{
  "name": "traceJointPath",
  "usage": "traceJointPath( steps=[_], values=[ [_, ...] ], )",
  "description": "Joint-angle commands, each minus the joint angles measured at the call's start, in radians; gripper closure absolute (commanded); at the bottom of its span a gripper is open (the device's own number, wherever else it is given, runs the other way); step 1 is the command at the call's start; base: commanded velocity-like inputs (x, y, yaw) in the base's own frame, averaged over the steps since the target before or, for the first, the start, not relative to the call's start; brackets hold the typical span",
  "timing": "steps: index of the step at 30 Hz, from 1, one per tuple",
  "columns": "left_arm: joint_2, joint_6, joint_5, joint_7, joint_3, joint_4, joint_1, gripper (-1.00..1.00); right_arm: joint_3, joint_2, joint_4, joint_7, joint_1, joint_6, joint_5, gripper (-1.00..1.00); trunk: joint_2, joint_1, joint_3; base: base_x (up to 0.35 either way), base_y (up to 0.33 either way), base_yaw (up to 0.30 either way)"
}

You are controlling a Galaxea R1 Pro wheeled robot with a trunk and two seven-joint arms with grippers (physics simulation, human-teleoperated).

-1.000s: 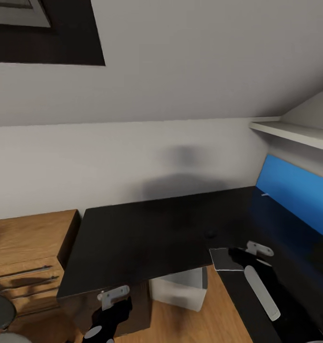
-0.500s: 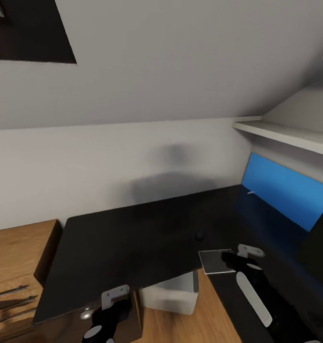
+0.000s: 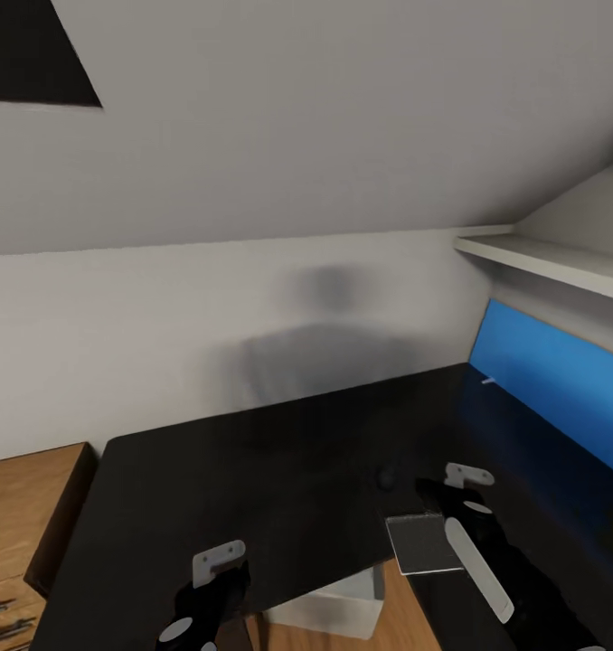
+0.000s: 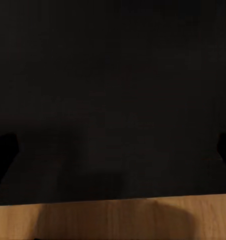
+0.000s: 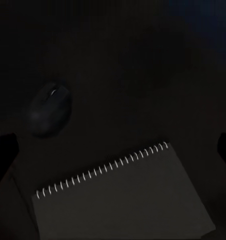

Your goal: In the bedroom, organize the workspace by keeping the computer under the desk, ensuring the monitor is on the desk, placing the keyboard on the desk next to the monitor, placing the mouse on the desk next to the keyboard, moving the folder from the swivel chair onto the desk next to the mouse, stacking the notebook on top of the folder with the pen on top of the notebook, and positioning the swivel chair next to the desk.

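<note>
The black desk (image 3: 252, 470) spans the head view. A dark grey spiral notebook (image 3: 424, 543) lies at its inner corner, slightly over the edge, also seen from the right wrist as the notebook (image 5: 123, 200). A black mouse (image 3: 385, 476) sits just beyond it, shown as the mouse (image 5: 49, 109) in the right wrist view. My right gripper (image 3: 467, 479) hovers open above the desk beside the notebook, its fingers wide apart around empty space (image 5: 113, 150). My left gripper (image 3: 218, 562) is open over the desk's front edge (image 4: 113, 150). The light grey computer (image 3: 329, 610) stands under the desk.
A blue wall panel (image 3: 560, 389) runs along the right wing of the desk, with a white shelf (image 3: 551, 262) above it. A low wooden shelf unit (image 3: 22, 506) stands left of the desk. A white wall backs the desk. Wooden floor (image 4: 143, 220) shows beneath the front edge.
The camera has moved closer to the desk and turned right, so the wooden unit has slid out to the left. The notebook and mouse keep their places on the desk. Both grippers stay open.
</note>
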Motion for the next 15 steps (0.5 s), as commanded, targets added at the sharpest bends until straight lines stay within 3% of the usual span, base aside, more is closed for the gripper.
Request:
traceJointPath(
  steps=[1,10,15],
  values=[
    [0.000,0.002,0.010,0.009,-0.002,-0.002,-0.001,-1.00,0.004,-0.001,-0.001,-0.010,-0.001,0.002,-0.008,-1.00,-0.002,0.001,-0.002,0.334,0.000,0.000],
    [0.000,0.005,0.010,0.008,-0.002,-0.002,-0.001,-1.00,0.005,-0.001,-0.001,-0.009,-0.001,0.002,-0.009,-1.00,-0.002,0.001,-0.002,0.326,0.000,0.000],
    [0.003,0.006,0.010,0.007,-0.002,-0.036,0.000,-1.00,0.007,-0.001,0.000,-0.007,-0.001,0.000,-0.009,-1.00,-0.002,0.001,-0.002,0.150,0.000,0.000]
  ],
)
